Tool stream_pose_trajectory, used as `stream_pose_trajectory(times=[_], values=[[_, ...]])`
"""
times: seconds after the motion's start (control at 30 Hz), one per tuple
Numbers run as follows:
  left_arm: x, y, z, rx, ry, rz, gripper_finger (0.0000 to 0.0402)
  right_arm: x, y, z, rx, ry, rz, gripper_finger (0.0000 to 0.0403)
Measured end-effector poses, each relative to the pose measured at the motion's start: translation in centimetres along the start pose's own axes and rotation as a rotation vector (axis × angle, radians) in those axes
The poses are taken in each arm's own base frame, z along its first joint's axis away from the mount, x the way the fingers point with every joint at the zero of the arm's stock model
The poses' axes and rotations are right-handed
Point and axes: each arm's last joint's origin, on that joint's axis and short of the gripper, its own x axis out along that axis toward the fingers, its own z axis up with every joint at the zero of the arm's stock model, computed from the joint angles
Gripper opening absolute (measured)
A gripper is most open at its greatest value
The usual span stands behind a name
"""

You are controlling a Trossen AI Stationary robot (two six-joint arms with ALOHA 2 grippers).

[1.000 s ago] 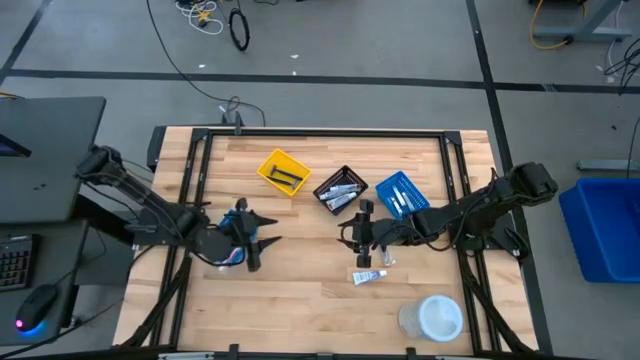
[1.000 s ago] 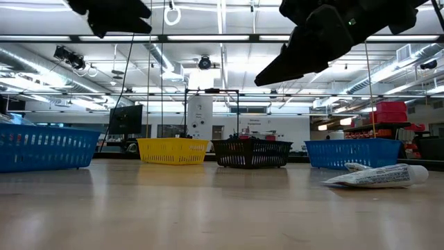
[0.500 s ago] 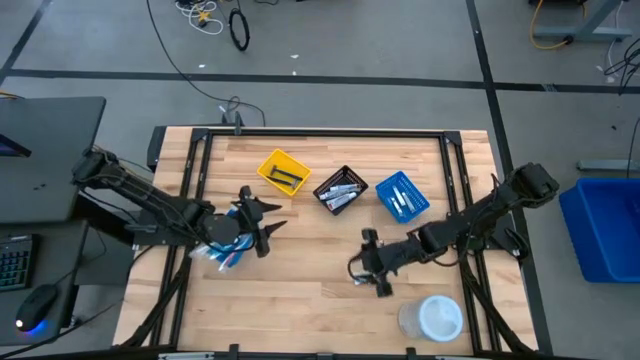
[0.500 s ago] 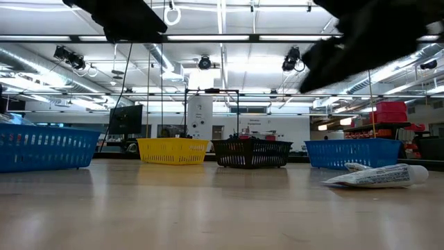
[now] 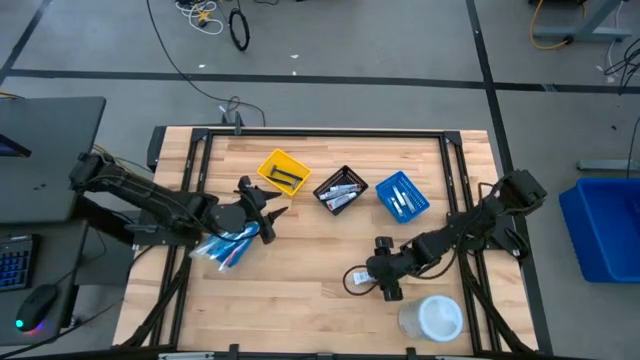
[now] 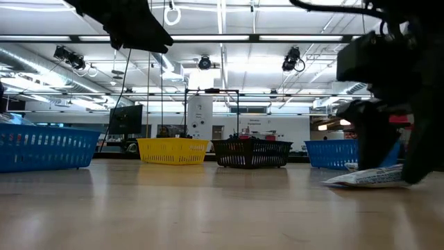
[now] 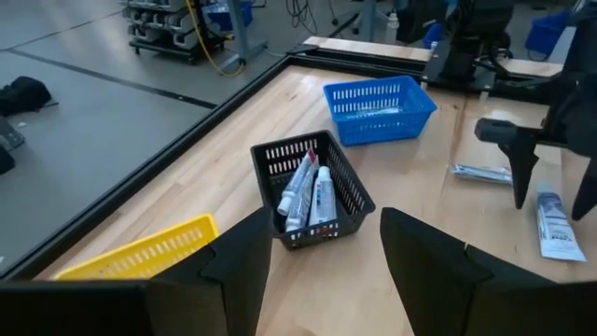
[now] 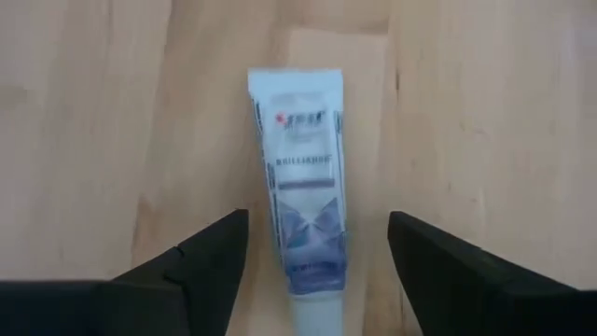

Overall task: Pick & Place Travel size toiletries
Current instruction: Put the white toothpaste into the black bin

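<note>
nearest, at the table's front edge toward the right, sat a round white tub (image 5: 432, 318), smooth and translucent at the rim, on pale plank wood (image 5: 300, 300) with visible grain. just behind it hung the right gripper (image 5: 383, 282), dark and angular, fingers (image 8: 201, 266) spread wide and pointed down either side of a flat white-and-blue tube (image 8: 301, 218), soft-sided, crimped square at one end, lying loose on the wood; not gripped. seen low across the tabletop as a wrinkled pale shape (image 6: 368, 178) beside the dark fingers. further off in the left wrist view lay a second flat packet (image 7: 483, 172), apart from the tube.

left of centre, hovered the left gripper (image 5: 263, 210), jaws parted and holding nothing, above a heap of pale blue and white items (image 5: 222, 249) near the left rail. open bare wood stretched between the two arms and along the front.

beyond, in a row across the middle: a yellow bin (image 5: 283, 172), mesh-walled, with dark pieces inside; a black bin (image 7: 311, 188), lattice plastic, holding several white tubes standing on a slant; a blue bin (image 5: 402, 195), same lattice, with pale slim items in it. spaced apart, none touching. black metal frame rails (image 5: 320, 133) bounded the far edge and both sides.
</note>
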Motion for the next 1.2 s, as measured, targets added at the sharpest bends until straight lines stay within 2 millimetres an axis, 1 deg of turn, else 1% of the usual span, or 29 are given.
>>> stream_pose_trajectory(times=[0.1,0.17,0.4,0.5,0.57,0.63,0.7,0.77,0.83,0.9,0.97,1.07,1.2], values=[[0.1,0.1,0.0,0.001,0.005,0.001,0.0208,0.7,0.0,-0.2,-0.006,0.020,-0.012,0.0254],[0.1,0.1,0.0,0.000,0.009,-0.005,0.0208,0.9,0.1,-0.3,-0.018,0.024,-0.018,0.0235],[0.1,0.1,-0.1,0.004,0.015,-0.012,0.0208,1.0,0.1,-0.1,-0.035,0.012,-0.012,0.0139],[0.1,0.1,-0.1,0.005,0.015,-0.012,0.0208,1.0,0.2,0.1,-0.037,-0.013,0.001,0.0106],[0.1,0.1,-0.1,0.005,0.015,-0.012,0.0208,1.2,0.4,0.6,-0.038,-0.067,0.038,0.0092],[0.1,0.1,-0.1,0.005,0.015,-0.011,0.0208,1.1,0.4,1.6,-0.070,-0.158,0.050,0.0084],[0.1,0.1,-0.1,0.005,0.015,-0.011,0.0208,0.9,-0.1,2.8,-0.104,-0.283,-0.015,0.0081],[0.1,0.1,-0.1,0.005,0.015,-0.011,0.0208,0.5,-1.1,4.1,-0.131,-0.420,-0.191,0.0083],[0.1,0.1,-0.1,0.005,0.015,-0.011,0.0208,0.0,-2.5,5.4,-0.165,-0.516,-0.387,0.0088],[0.1,0.1,-0.1,0.005,0.015,-0.011,0.0208,-0.5,-4.3,6.5,-0.194,-0.561,-0.562,0.0092],[0.1,0.1,-0.1,0.005,0.015,-0.011,0.0208,-0.8,-6.6,7.2,-0.211,-0.563,-0.672,0.0094],[0.1,0.1,-0.1,0.000,0.014,-0.011,0.0208,-0.9,-10.2,7.6,-0.187,-0.536,-0.712,0.0094],[0.1,0.1,-0.1,0.000,0.015,-0.012,0.0208,-0.6,-14.7,6.9,-0.120,-0.463,-0.653,0.0088]])
